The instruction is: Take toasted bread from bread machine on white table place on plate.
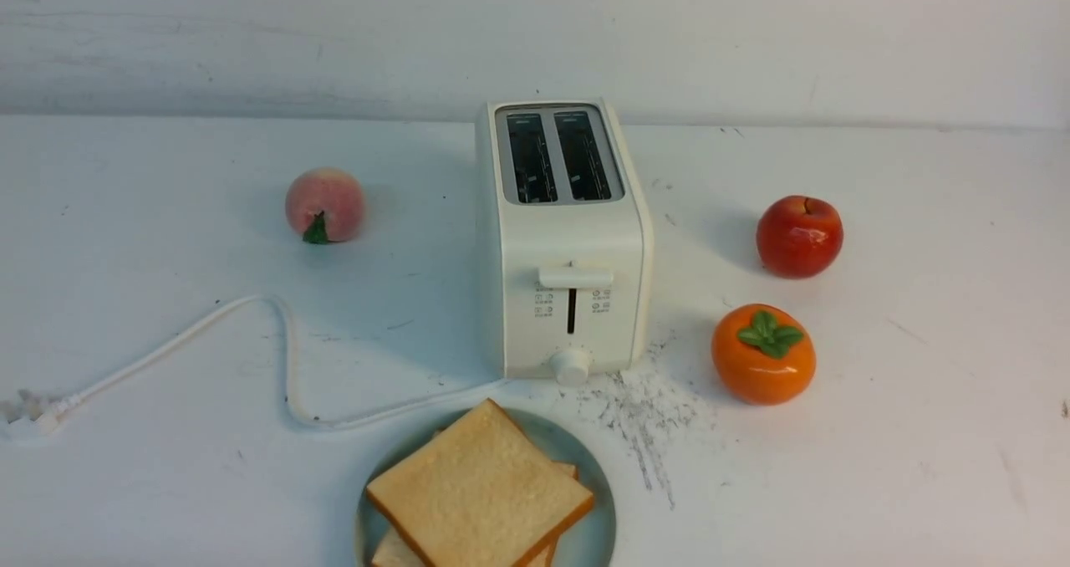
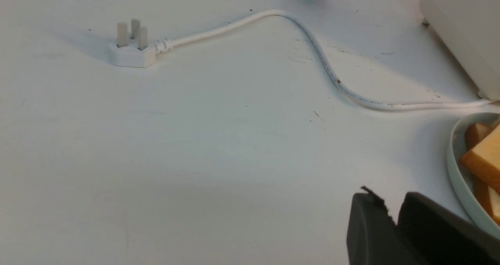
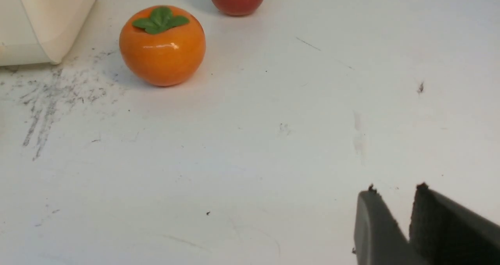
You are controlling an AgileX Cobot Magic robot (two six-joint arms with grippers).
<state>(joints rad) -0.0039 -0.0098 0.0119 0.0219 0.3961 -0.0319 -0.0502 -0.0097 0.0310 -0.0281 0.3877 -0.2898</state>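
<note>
The bread machine stands mid-table on the white table, both slots empty and dark. Two slices of toasted bread lie stacked on the plate at the near edge, the lower slice peeking out. Neither gripper shows in the front view. In the left wrist view my left gripper hovers beside the plate rim, its jaws slightly open and empty. In the right wrist view my right gripper hangs over bare table, its jaws a little apart with nothing between them.
A peach sits left of the toaster. An apple and an orange persimmon sit to its right. The white cord loops to a plug at the left edge. Dark scuffs mark the table.
</note>
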